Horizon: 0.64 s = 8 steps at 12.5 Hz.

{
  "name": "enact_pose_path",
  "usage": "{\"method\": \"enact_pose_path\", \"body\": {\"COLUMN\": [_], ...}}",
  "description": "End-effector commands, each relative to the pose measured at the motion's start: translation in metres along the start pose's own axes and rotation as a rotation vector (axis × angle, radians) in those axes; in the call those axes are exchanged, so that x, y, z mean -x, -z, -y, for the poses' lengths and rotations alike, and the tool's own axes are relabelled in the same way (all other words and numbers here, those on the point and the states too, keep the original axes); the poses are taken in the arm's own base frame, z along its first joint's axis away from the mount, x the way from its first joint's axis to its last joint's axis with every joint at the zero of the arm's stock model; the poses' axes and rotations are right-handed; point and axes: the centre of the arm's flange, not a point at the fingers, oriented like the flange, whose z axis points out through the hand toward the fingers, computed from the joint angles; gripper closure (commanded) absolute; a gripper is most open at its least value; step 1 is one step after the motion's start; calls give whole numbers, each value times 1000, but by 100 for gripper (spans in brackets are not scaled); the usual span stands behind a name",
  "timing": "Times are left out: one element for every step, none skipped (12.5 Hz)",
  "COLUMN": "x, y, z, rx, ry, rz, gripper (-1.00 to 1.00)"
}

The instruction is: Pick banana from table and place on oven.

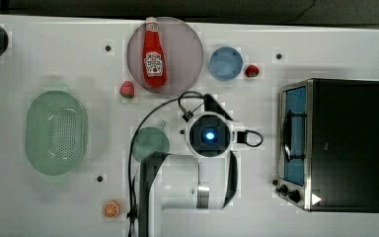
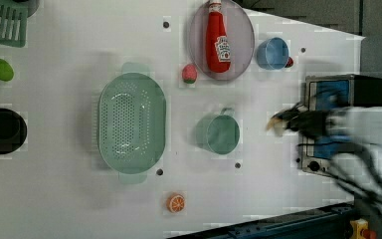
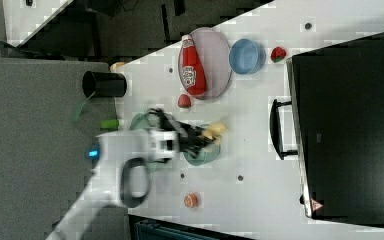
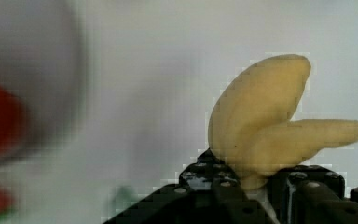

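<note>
Wrist view: gripper (image 4: 254,186) clamps the banana (image 4: 261,116) by its stem end; light, smooth and a bit slippery, it hangs well short of the oven (image 1: 348,143)

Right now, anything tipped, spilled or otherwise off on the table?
Only the ketchup bottle: it lies on its side across the grey plate rather than standing. No spills. The banana is in the gripper, not dropped.

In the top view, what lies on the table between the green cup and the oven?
In the top view, the arm's wrist hangs over that stretch between the green cup and the oven. Past it, only bare white table shows before the oven door.
</note>
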Motion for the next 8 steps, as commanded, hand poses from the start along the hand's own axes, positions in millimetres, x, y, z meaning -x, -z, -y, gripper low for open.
{"method": "enact_pose_path", "body": {"x": [-12,-12,-14,-18,-25,-37,-51,-65], "y": [122,149,169,183,192,196,197,196], "z": [-8,-17,-29,-42,-57,-74,-90,-106], "rx": [-67,-55,-44,-35,-31,-33,-41,-39], "ry": [-60,-73,-91,-114,-142,-157,-140,-111], "rz": [-65,-53,-38,-24,-12,-6,-8,-10], "gripper": [48,48,48,48,48,48,48,48]}}
